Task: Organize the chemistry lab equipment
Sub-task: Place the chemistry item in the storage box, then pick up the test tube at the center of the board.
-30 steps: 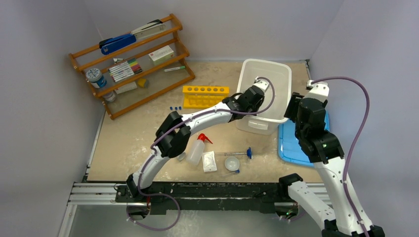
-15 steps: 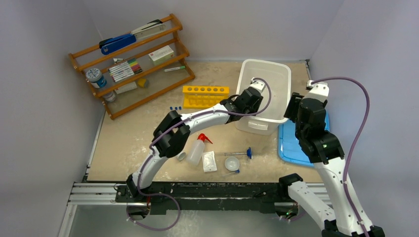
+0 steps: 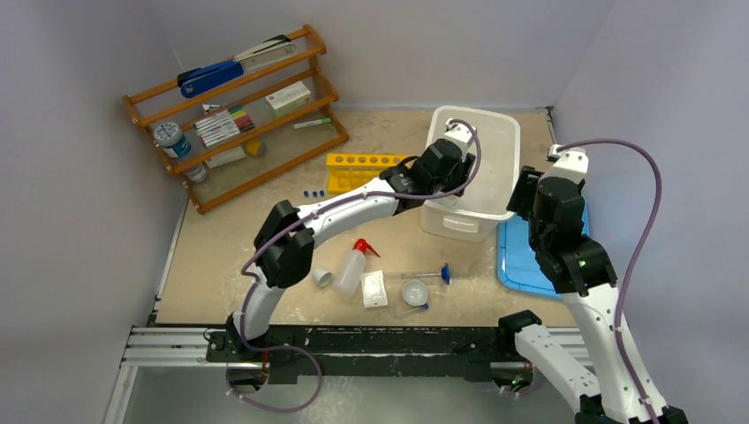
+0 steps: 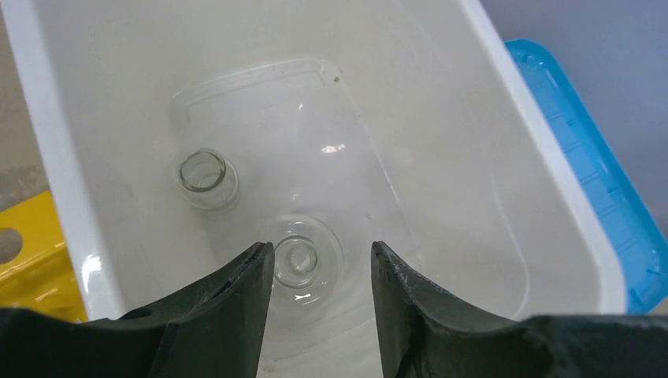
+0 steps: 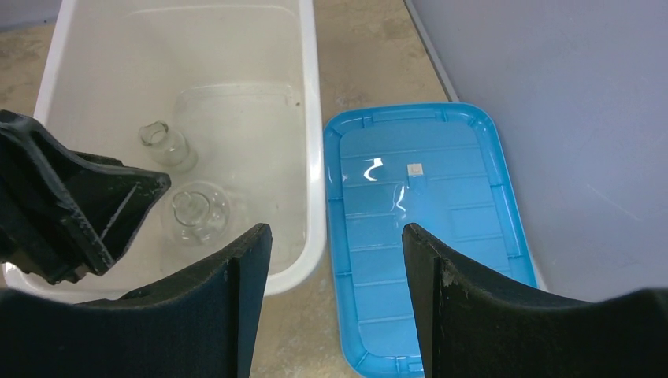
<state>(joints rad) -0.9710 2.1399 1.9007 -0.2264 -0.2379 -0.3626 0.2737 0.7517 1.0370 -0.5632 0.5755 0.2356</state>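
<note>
Two flasks (image 4: 298,260) upright in white bin (image 4: 47,157), 1 o'clock on table; left gripper (image 4: 321,256) part-open over one, holding nothing.
Best lift straight up, jaws clear of its neck. Count: one bin, one blue lid (image 5: 417,236), one yellow rack (image 3: 349,168), one squeeze bottle (image 3: 351,269) at 6 o'clock, one dish (image 3: 414,291), two blue-capped tubes (image 3: 428,276). Right gripper (image 5: 337,236) part-open, empty.

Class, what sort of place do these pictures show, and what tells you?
Probably a mock chemistry-lab bench for robot training: glass flasks in a white bin, a yellow tube rack and a squeeze bottle on the table.
</note>
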